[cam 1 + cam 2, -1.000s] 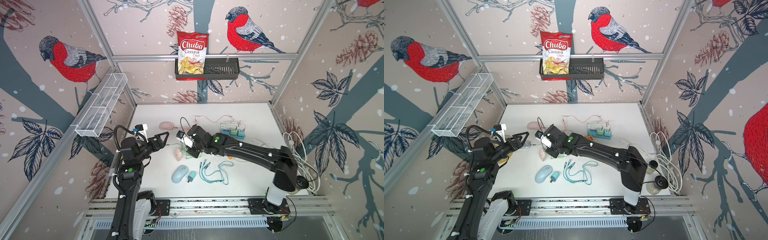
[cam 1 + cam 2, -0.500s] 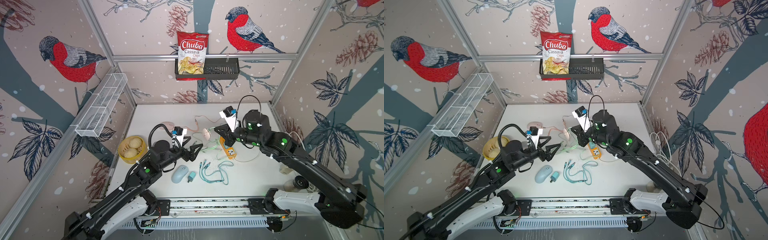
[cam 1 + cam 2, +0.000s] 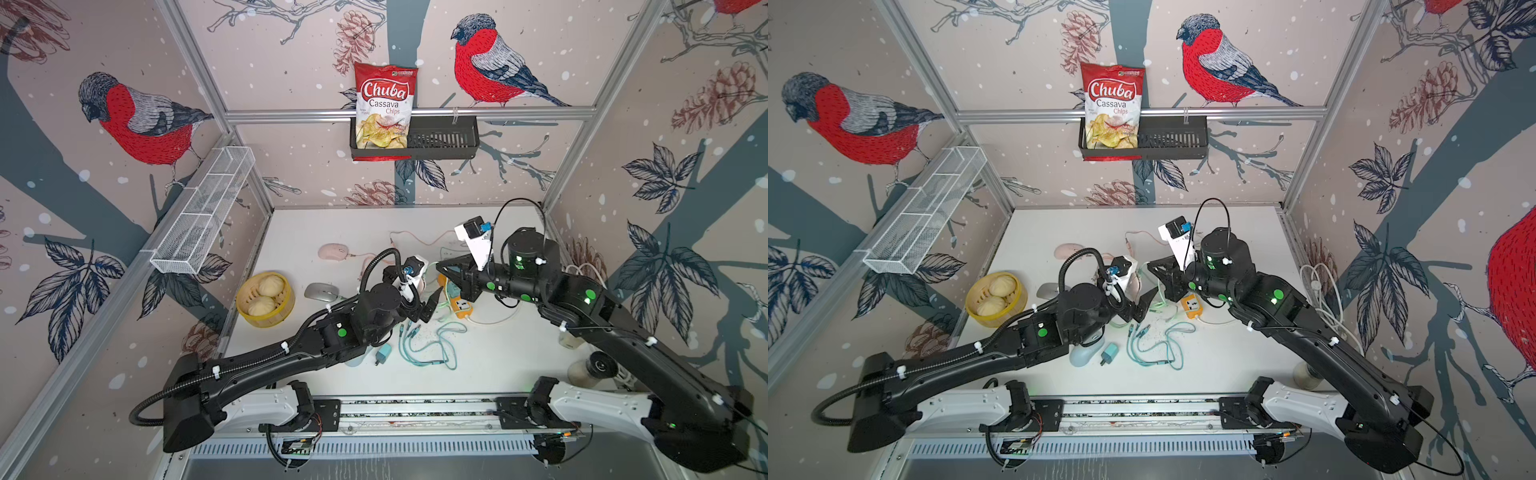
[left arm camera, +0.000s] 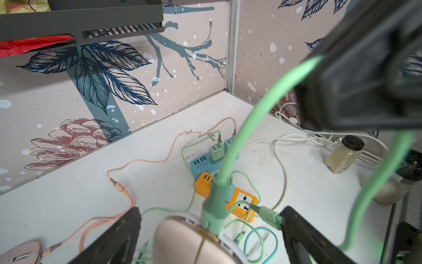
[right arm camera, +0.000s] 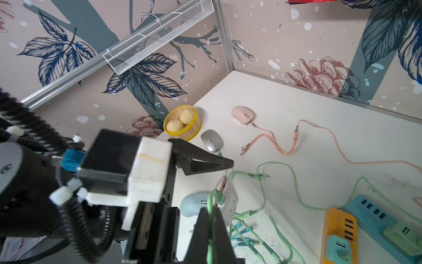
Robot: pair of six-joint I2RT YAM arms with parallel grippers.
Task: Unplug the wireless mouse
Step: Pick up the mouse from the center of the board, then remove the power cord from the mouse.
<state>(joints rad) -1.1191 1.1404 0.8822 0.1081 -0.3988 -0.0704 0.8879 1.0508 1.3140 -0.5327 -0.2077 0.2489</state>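
The beige wireless mouse [image 4: 194, 242] hangs above the table with a green plug [image 4: 214, 205] in its front end. My left gripper [image 4: 211, 213] is open, one black finger on each side of the mouse, neither touching it. My right gripper [image 5: 212, 211] is shut on the green cable [image 5: 211, 228] just behind the plug, with the mouse [image 5: 228, 201] edge-on beyond its tips. In both top views the two grippers meet at the table's middle: the left gripper [image 3: 424, 291] around the mouse [image 3: 420, 284], the right gripper [image 3: 441, 268] beside it.
An orange power strip [image 3: 459, 305] and a blue one [image 4: 203, 163] lie under the right arm. A pink mouse [image 3: 333, 252], a silver mouse [image 3: 321, 291], a blue mouse [image 3: 1084, 353], a yellow steamer [image 3: 266, 299], teal cables [image 3: 428, 345] and a jar [image 4: 344, 155] surround them.
A second ago the left arm was folded at the left edge and the right arm stretched across to the mouse. Now the left arm has reached in and its jaws have widened around the mouse.
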